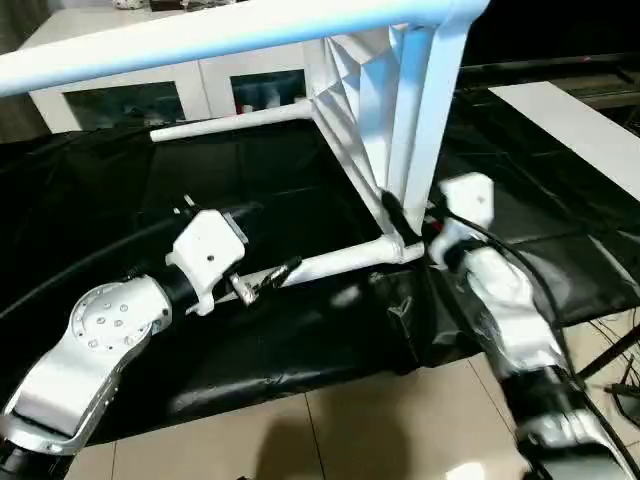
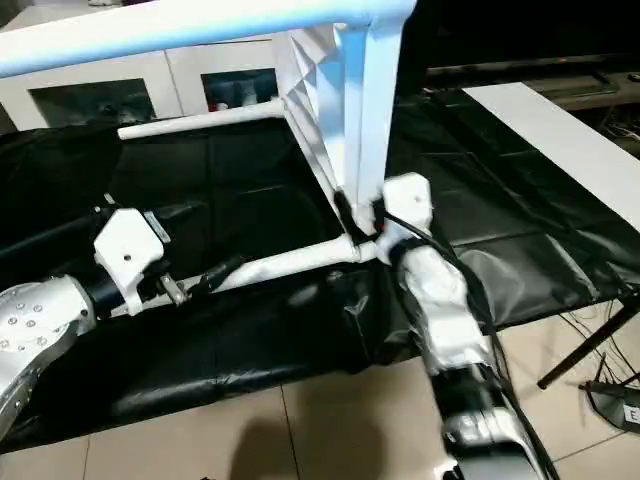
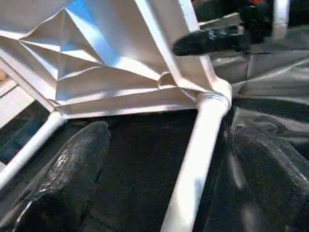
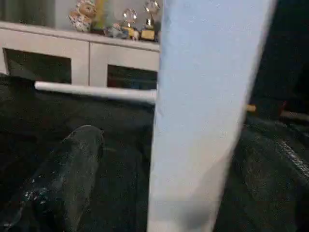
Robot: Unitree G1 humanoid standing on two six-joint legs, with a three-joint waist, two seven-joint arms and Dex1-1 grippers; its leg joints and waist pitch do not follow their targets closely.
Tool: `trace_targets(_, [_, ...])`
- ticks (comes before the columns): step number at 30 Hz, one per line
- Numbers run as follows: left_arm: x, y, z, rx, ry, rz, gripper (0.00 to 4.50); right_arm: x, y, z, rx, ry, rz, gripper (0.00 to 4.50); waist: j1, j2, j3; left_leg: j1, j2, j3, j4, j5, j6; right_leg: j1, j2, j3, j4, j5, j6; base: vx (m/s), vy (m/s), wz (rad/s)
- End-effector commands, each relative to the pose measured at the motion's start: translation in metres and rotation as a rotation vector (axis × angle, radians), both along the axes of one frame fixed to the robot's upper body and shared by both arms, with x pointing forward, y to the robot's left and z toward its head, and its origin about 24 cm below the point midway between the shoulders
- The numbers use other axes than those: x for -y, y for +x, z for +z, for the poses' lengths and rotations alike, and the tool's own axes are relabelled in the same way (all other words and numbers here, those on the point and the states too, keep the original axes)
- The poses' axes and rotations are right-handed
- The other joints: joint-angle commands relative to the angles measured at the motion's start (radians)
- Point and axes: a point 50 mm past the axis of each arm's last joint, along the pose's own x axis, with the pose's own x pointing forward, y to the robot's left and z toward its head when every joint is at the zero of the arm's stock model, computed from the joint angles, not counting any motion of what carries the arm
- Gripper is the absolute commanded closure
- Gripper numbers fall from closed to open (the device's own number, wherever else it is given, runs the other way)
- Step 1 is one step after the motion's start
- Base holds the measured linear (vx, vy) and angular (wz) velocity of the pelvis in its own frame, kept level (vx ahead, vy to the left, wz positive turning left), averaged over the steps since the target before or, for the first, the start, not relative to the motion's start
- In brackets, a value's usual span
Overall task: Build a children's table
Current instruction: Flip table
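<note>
1. I count three legs in view, all long, white, smooth tubes: one (image 1: 330, 265) lies low along the desk's near edge, one (image 1: 235, 123) reaches toward the far edge, and one (image 1: 200, 40) runs high across the top of my head view.
2. One tabletop (image 1: 365, 110) stands tipped on its side on the desk (image 1: 120, 190), white plastic with a ribbed, faceted underside and rounded corner sockets.
3. My right claw (image 1: 395, 215) sits at the low corner socket, fingers closed around the tabletop's rim.
4. My left claw (image 1: 270, 278) reaches along the low leg; one black, rough-skinned finger (image 3: 67, 179) lies beside that leg, the other on its far side, spread wide.
5. The desk wears a black, wrinkled, glossy cover.
6. One white cabinet (image 1: 150, 95) with dark glass doors stands beyond the far edge.
</note>
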Motion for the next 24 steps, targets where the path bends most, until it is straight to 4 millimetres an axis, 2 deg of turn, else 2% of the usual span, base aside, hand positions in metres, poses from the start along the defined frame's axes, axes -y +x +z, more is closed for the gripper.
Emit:
trace_targets(1, [0.000,-0.002,-0.002,-0.007,0.011,-0.008,0.00,-0.003,0.003,0.003,0.015,-0.018,0.001,0.04,0.000,0.007,-0.056,0.017,0.006,0.003,-0.075,-0.301,-0.038,0.035,-0.006,0.007,-0.063,-0.187,-0.179,0.000,0.000,0.00])
trace_targets(6, [0.002,-0.007,0.001,-0.033,-0.014,-0.050,0.00,-0.013,0.017,0.004,-0.029,-0.030,-0.011,0.04,0.005,0.005,-0.061,0.016,0.004,0.006,-0.068,-0.231,-0.022,0.040,-0.007,0.007,-0.051,-0.091,-0.211,0.000,0.000,0.00])
trace_targets(10, [0.000,-0.008,-0.001,-0.036,-0.004,-0.049,0.00,-0.018,0.022,0.003,-0.046,-0.041,-0.001,0.04,0.003,0.005,-0.060,0.015,0.004,0.007,-0.067,-0.224,-0.017,0.042,-0.007,0.006,-0.050,-0.081,-0.218,0.000,0.000,0.00])
trace_targets(12, [0.000,-0.008,-0.001,-0.036,-0.002,-0.048,0.00,-0.021,0.025,0.002,-0.059,-0.033,0.009,0.29,0.001,0.006,-0.059,0.016,0.005,0.007,-0.068,-0.245,-0.019,0.041,-0.008,0.006,-0.052,-0.109,-0.219,0.000,0.000,0.00])
trace_targets(16, [-0.001,-0.009,0.000,-0.039,0.000,-0.047,0.00,-0.021,0.029,0.000,-0.083,-0.024,0.014,0.51,0.000,0.002,-0.059,0.017,0.005,0.007,-0.068,-0.255,-0.019,0.042,-0.008,0.006,-0.053,-0.124,-0.219,0.000,0.000,0.00])
trace_targets(18, [-0.001,-0.009,0.000,-0.040,0.000,-0.045,0.00,-0.021,0.030,-0.001,-0.089,-0.029,0.021,0.80,0.000,0.002,-0.058,0.017,0.006,0.007,-0.068,-0.266,-0.018,0.041,-0.008,0.006,-0.053,-0.136,-0.222,0.000,0.000,0.00])
trace_targets(22, [-0.002,-0.010,0.000,-0.041,-0.001,-0.042,0.00,-0.022,0.032,-0.003,-0.094,-0.041,0.038,0.96,-0.002,0.001,-0.058,0.016,0.006,0.007,-0.067,-0.261,-0.013,0.041,-0.009,0.006,-0.053,-0.138,-0.224,0.000,0.000,0.00])
trace_targets(23, [-0.003,-0.010,0.001,-0.040,-0.003,-0.039,0.00,-0.022,0.032,-0.003,-0.095,-0.045,0.041,1.21,-0.002,0.001,-0.058,0.016,0.006,0.007,-0.067,-0.260,-0.012,0.041,-0.009,0.006,-0.053,-0.137,-0.224,0.000,0.000,0.00])
trace_targets(24, [-0.003,-0.010,0.001,-0.039,-0.004,-0.037,0.00,-0.022,0.032,-0.004,-0.095,-0.047,0.042,1.27,-0.001,-0.001,-0.059,0.016,0.006,0.007,-0.066,-0.254,-0.009,0.042,-0.010,0.006,-0.051,-0.132,-0.226,0.000,0.000,0.00])
